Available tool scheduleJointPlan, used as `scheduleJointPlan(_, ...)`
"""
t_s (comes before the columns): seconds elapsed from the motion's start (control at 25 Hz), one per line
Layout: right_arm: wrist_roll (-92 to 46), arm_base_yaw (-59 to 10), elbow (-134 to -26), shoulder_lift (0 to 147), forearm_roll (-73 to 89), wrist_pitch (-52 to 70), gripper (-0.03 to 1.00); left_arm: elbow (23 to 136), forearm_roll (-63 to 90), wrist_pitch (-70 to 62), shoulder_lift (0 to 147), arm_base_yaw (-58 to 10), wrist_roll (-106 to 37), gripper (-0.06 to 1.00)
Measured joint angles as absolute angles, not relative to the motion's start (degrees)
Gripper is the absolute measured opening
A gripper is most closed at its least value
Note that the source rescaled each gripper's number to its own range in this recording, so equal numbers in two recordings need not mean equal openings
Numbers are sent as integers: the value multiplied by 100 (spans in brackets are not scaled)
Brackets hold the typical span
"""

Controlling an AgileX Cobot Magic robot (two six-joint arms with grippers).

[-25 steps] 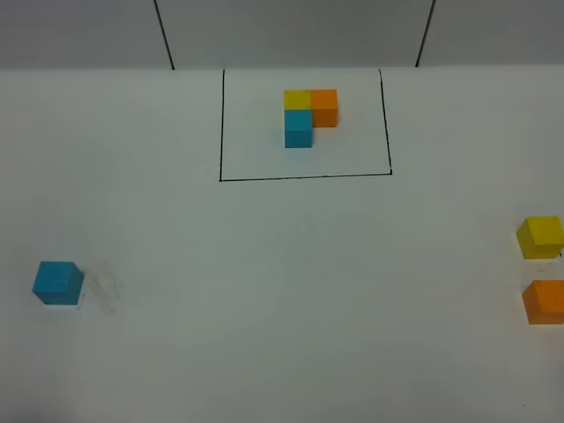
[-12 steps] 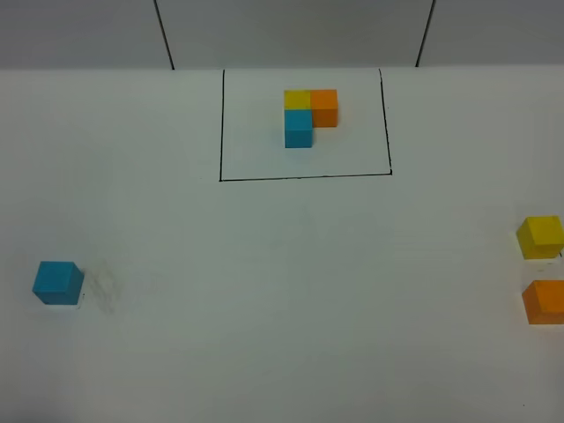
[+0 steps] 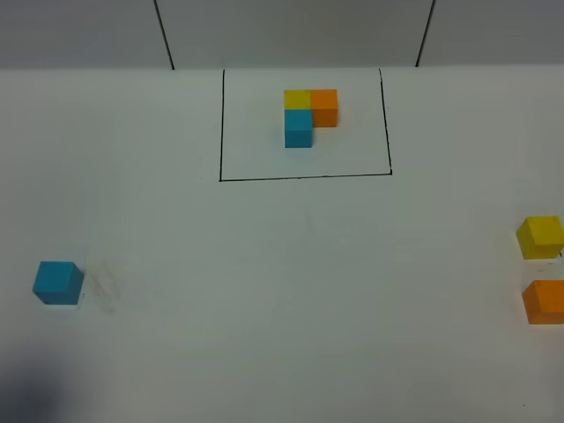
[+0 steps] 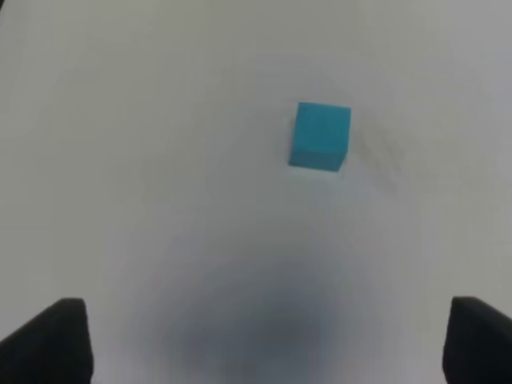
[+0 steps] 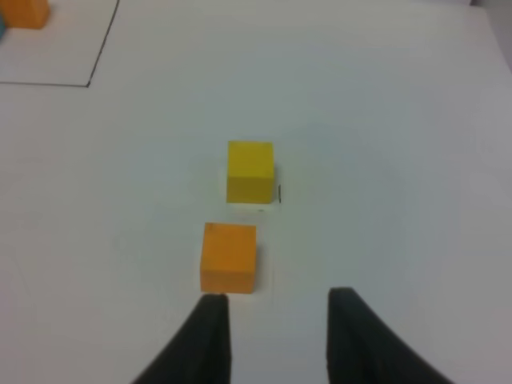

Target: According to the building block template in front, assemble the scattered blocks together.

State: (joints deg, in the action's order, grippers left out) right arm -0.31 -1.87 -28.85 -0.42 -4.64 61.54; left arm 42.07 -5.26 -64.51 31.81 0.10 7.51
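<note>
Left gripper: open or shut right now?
Open. The left gripper shows both fingertips far apart with nothing between them; the sky-blue cube lies ahead, untouched.

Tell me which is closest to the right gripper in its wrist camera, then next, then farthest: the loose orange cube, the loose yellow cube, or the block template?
1. The loose orange cube, just ahead of the right gripper and its open jaws.
2. The loose yellow cube, a step beyond the orange one, not touching it.
3. The building block template, far off past the black line, only partly showing.

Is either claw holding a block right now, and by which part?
Nothing is held: the left gripper and the right gripper are both open and empty.
</note>
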Motion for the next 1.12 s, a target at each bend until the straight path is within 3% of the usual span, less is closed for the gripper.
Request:
scheduleJointPlan(0.44, 0, -187, -2885, -42, -464, 6154, 0, 4898, -296, -5458, 6702, 10, 699, 87)
scheduleJointPlan(1.12, -31, -187, -2885, -42, -464, 6154, 0, 4406, 0, -3281, 8692, 10, 506, 81)
